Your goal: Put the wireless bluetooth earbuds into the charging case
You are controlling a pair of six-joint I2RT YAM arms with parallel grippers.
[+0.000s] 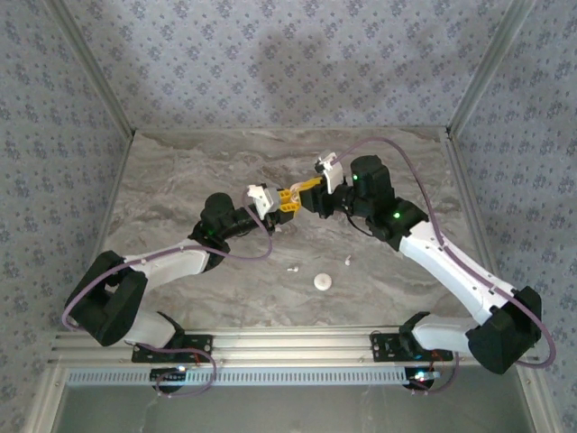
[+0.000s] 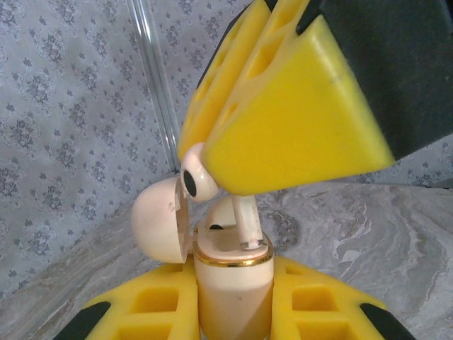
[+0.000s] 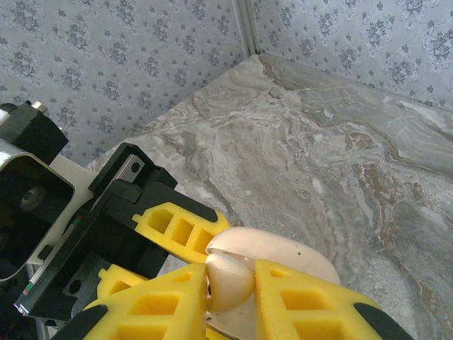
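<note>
Over the table (image 1: 180, 180), the left gripper (image 1: 287, 202) clamps the open charging case (image 2: 233, 283); the right gripper (image 1: 309, 188), at its 2 o'clock, pinches an earbud (image 2: 242, 216), stem at the socket. Insertion seems underway; next likely needs a straight downward push, then release

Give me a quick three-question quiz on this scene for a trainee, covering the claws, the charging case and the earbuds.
1. True or false: the left claw grips the cream gold-rimmed charging case, whose domed lid is swung open.
2. What does the right claw pinch? A) a tiny white earbud B) a screwdriver C) nothing
3. Fill in: the pinched earbud's stem points down into the open ____.
Key: 1 true; 2 A; 3 charging case.
</note>
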